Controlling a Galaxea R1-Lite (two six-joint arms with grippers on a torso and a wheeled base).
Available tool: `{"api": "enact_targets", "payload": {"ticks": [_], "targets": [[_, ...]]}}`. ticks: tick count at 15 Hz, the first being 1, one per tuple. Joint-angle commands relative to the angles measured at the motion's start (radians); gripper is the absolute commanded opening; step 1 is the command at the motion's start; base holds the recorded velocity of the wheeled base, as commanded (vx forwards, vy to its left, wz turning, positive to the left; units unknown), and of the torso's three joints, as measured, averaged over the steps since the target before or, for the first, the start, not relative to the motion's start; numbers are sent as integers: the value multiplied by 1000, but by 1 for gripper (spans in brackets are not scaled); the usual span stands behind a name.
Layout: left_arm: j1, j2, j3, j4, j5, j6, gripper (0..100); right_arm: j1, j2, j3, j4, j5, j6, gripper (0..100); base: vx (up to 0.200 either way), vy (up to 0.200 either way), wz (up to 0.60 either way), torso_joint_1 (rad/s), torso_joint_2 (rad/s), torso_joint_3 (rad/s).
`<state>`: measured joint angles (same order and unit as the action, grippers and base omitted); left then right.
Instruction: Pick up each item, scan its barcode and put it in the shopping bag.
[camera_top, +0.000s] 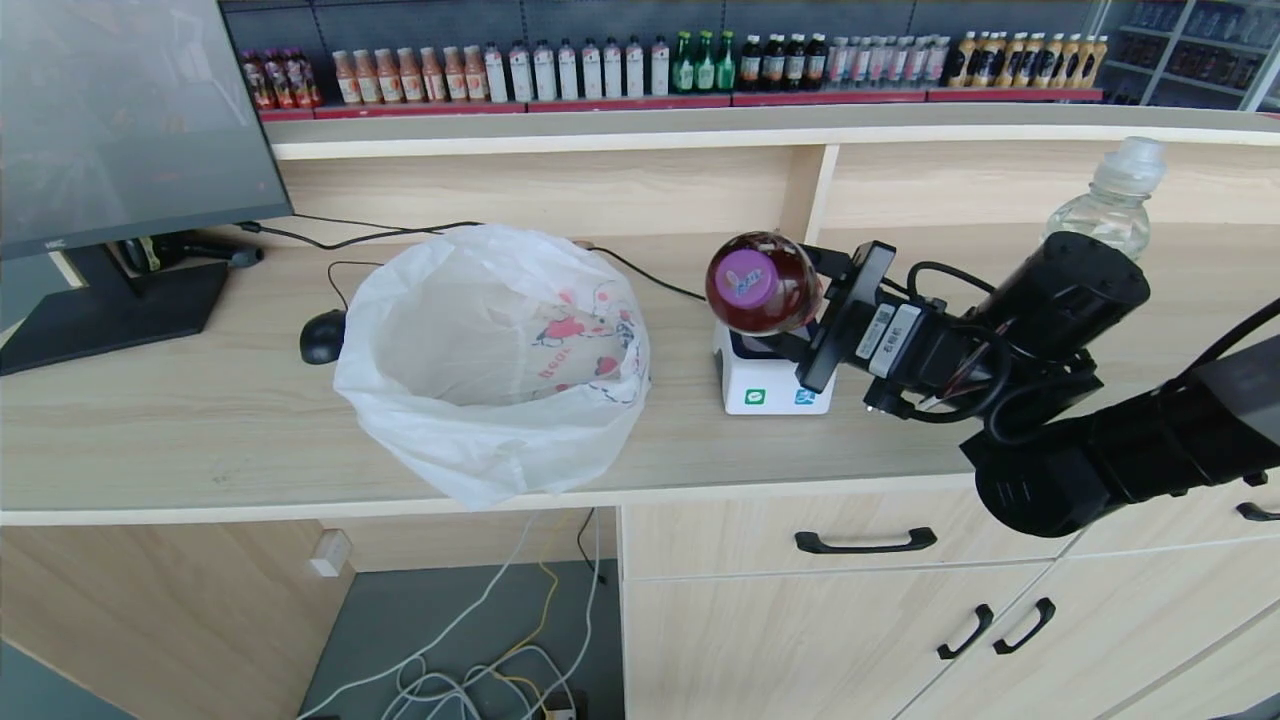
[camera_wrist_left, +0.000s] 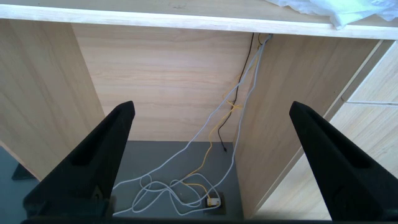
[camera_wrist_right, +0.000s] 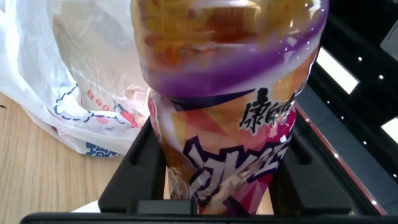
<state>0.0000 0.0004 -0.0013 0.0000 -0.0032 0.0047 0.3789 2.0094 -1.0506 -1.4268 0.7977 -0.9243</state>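
My right gripper (camera_top: 800, 318) is shut on a dark drink bottle (camera_top: 762, 283) with a purple cap, held upright just above the white barcode scanner (camera_top: 768, 383) on the counter. The bottle (camera_wrist_right: 230, 118) with its purple and orange label sits between the black fingers (camera_wrist_right: 134, 171) up close. The white plastic shopping bag (camera_top: 495, 355) stands open to the left of the scanner. My left gripper (camera_wrist_left: 211, 155) hangs open below the counter edge, facing the cable space under the desk, with nothing between its fingers.
A clear water bottle (camera_top: 1110, 200) stands behind my right arm. A black mouse (camera_top: 322, 336) and a monitor (camera_top: 120, 120) on its stand sit at the counter's left. Cables (camera_wrist_left: 205, 168) hang under the desk. Drawers with black handles (camera_top: 865, 543) are below.
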Motion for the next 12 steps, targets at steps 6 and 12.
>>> {"api": "enact_targets", "payload": {"ticks": [6, 12], "targets": [[0, 0, 0, 0, 0, 0, 100, 0, -8, 12, 0, -3, -7, 0, 0, 0, 0, 0, 0, 0], [0, 0, 0, 0, 0, 0, 100, 1, -9, 20, -1, -12, -7, 0, 0, 0, 0, 0, 0, 0]]}}
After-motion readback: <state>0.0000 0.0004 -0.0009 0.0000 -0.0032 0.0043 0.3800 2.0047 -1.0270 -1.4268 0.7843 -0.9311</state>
